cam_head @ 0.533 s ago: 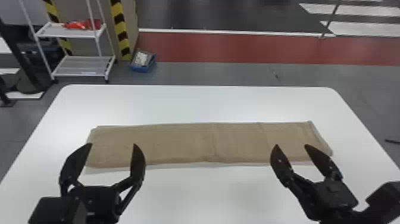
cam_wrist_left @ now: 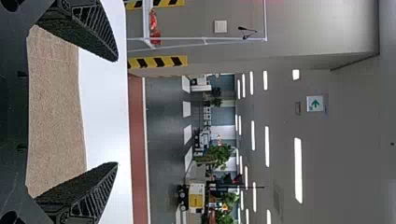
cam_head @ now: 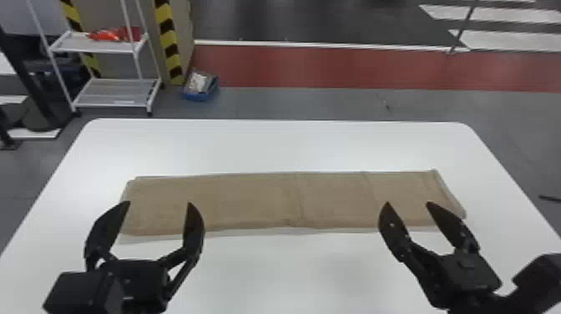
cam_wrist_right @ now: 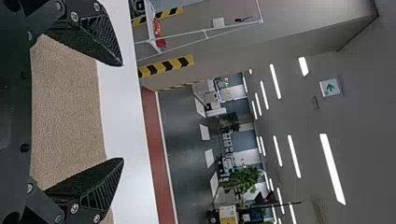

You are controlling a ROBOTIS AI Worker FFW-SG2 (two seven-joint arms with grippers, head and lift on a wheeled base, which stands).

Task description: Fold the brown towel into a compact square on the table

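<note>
Brown towel [cam_head: 259, 204]: lying ungripped as a long, flat strip.
Left gripper [cam_head: 158, 203]: jaws standing wide apart, holding nothing, near the towel's left end.
Right gripper [cam_head: 408, 203]: jaws gaping, empty, near the right end.
Counter [cam_head: 292, 267]: bearing the towel lengthwise from left to right.
Towel end: probably needing folding inward; pinching all layers, lifting low, aligning edges.

The towel [cam_head: 250, 200] is brown, the surface [cam_head: 334, 144] white, the left pincer [cam_head: 158, 203] and right pincer [cam_head: 408, 203] black; the post [cam_head: 169, 41] has yellow-and-black diagonal stripes, the floor [cam_head: 292, 104] is grey with a red band [cam_head: 334, 67]
</note>
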